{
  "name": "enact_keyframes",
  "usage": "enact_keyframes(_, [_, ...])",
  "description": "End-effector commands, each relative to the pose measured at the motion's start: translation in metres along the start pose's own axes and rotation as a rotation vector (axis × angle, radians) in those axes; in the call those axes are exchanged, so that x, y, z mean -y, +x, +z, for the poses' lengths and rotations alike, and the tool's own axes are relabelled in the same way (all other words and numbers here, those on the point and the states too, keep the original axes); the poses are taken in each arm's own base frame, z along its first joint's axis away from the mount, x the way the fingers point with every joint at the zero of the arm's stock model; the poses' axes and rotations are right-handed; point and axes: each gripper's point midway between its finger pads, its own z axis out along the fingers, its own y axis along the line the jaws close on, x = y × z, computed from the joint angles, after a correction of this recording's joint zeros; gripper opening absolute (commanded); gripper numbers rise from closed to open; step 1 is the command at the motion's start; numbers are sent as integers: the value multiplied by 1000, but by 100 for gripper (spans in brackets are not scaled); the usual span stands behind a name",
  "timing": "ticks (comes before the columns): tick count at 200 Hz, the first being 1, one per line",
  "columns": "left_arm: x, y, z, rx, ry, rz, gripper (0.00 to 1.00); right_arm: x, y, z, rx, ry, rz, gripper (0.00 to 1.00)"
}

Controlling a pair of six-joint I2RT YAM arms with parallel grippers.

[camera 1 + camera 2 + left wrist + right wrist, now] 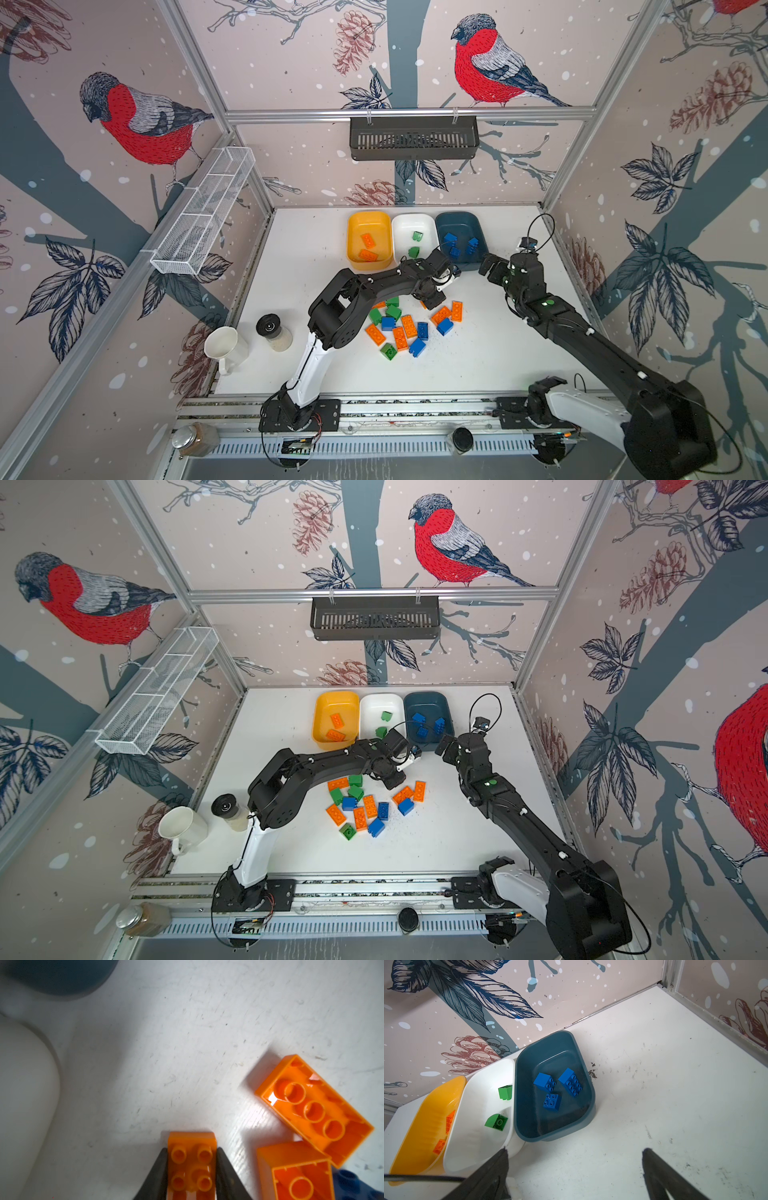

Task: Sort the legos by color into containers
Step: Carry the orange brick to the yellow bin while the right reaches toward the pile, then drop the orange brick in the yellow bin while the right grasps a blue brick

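At the left edge of the bench [498, 365], a white mug [226, 347] stands just beside a clear jar [276, 334] with a black lid. Farther right, along the back wall, three tubs sit in a row, side against side. The yellow-orange tub [358, 226] holds two orange bricks and the white tub [403, 228] holds two green ones. The teal tub [459, 224] holds three blue ones, as the right wrist view shows.

In front of the tubs, the loose legos [401, 328] lie in a scattered pile of orange, green and blue near the middle of the bench. The left hand [191, 1151] is down at the back edge of that pile. Its fingers [159, 1174] are pressed narrow against both sides of a small orange brick [191, 1167] that sits studs up. I cannot tell whether that brick is off the bench.

Just beside it, two longer orange bricks [313, 1109] lie hollow side up. The right hand [575, 1149] hovers near the front corner of the teal tub, jaws spread wide and holding nothing.
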Motion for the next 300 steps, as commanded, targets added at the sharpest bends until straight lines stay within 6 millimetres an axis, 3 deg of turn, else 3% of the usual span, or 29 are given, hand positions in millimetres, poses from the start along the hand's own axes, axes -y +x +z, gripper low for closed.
enact_keyframes(1, [-1, 45, 2, -165, -12, 0, 28, -12, 6, -3, -25, -72, -55, 99])
enact_keyframes(48, [-5, 24, -24, -32, 11, -74, 26, -16, 26, -8, -86, -132, -93, 99])
enact_keyframes(95, [-24, -4, -74, 186, 42, -182, 26, -22, 59, -7, -176, -121, -134, 100])
enact_keyframes(135, [-68, -15, -123, 392, 36, -312, 26, -28, 96, -8, -258, -113, -96, 99])
enact_keyframes(185, [-157, 5, -164, 572, -112, -576, 24, -43, 149, -26, -411, -170, -227, 100])
enact_keyframes(211, [-202, 26, -170, 606, -216, -746, 24, -48, 174, -42, -507, -231, -261, 99])
enact_keyframes(241, [-237, 41, -165, 597, -277, -903, 24, -65, 199, -64, -576, -347, -358, 97])
enact_keyframes(281, [-261, 56, -143, 551, -272, -1074, 25, -84, 218, -78, -584, -435, -488, 96])
enact_keyframes(300, [-264, 52, -136, 529, -246, -1085, 31, -85, 226, -78, -595, -418, -528, 94])
